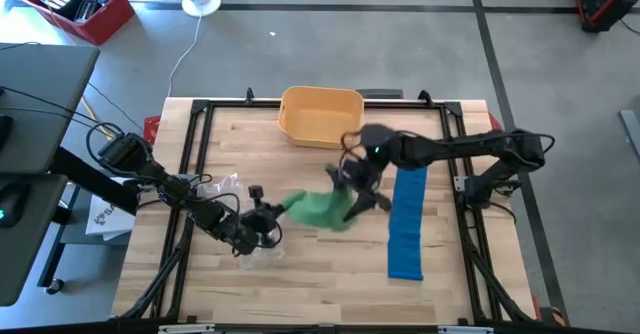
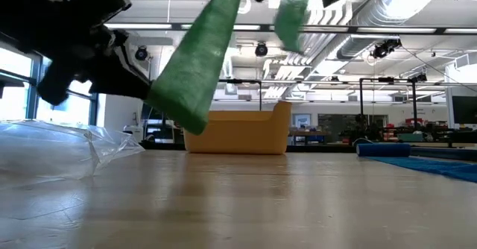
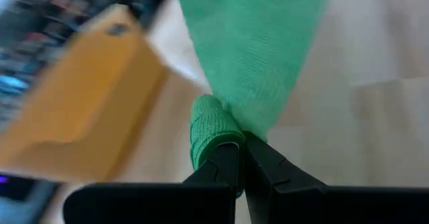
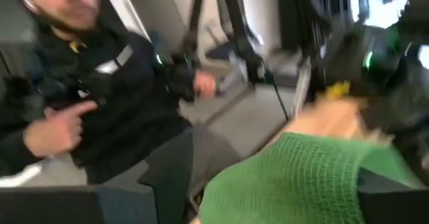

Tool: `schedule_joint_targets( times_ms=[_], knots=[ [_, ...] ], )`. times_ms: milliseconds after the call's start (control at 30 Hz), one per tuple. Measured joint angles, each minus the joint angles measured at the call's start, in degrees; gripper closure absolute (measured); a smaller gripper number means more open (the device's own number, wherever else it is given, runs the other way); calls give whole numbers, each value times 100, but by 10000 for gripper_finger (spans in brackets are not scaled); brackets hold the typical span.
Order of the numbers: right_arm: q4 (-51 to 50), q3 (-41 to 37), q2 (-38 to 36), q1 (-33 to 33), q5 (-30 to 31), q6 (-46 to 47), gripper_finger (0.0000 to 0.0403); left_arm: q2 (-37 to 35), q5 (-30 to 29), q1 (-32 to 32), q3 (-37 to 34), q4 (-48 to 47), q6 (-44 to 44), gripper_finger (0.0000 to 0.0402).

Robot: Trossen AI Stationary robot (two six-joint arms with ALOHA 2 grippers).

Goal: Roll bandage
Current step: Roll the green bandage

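Pale wooden worktop [image 1: 320, 274] planks, seen from above, carry a green bandage [image 1: 318, 209] stretched between both arms, a flat blue bandage [image 1: 406, 224], a yellow bin [image 1: 320, 114] and crinkled clear plastic [image 1: 215, 189]. Left gripper [image 1: 262, 217] is clenched on the bandage's end; right gripper [image 1: 355, 196] stands wide around its other end.

Low view: woven green bandage [image 2: 197, 62] hangs clear of the worktop [image 2: 238, 204], before an open hall.

Left wrist view: closed fingers [image 3: 221, 163] pinch a rolled, ribbed bandage [image 3: 248, 43] end.

Right wrist view: mesh-textured bandage [image 4: 295, 177]; beyond, a person [image 4: 100, 96] in dark clothing.
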Motion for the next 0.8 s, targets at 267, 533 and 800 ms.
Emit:
schedule_joint_targets(
  times_ms=[267,533,800],
  knots=[
    [-2042,-2,109,652,1903,-533,183,-238,-2050,119,2,42,2323,401],
    [-2235,-2,851,486,2581,-1016,183,-412,-2437,131,2,1110,4212,401],
    [-2064,-7,1594,-54,3901,-1595,183,-412,-2302,-215,47,3287,6358,401]
  ],
)
